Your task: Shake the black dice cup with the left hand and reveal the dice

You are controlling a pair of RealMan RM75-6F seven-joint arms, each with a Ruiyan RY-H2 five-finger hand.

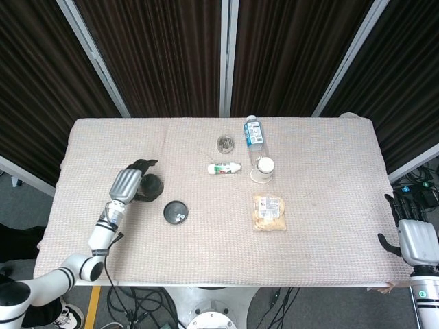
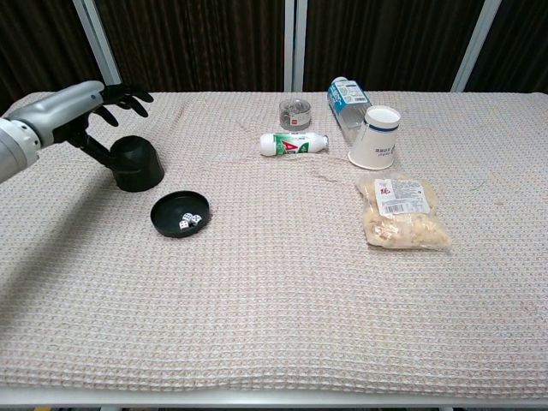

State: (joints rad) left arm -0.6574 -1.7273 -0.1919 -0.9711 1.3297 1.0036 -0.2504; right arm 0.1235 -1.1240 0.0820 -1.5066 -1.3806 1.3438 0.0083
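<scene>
From the head view, my left hand (image 1: 129,184) hovers at the black dice cup (image 1: 150,185), which stands mouth-down, long axis vertical, just left of the black tray (image 1: 175,212). My right hand (image 1: 414,240) hangs off the table's (image 1: 329,171) right edge, fingers spread, holding nothing.

In the chest view, my left hand's fingers (image 2: 128,97) are released above the cup (image 2: 137,163). The dice (image 2: 189,221) lie exposed in the tray (image 2: 168,211).

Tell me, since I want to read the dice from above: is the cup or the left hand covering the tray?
No. The black dice cup stands on the cloth beside the tray, apart from it. The left hand hangs above the cup, fingers spread. The dice lie uncovered in the tray.
</scene>
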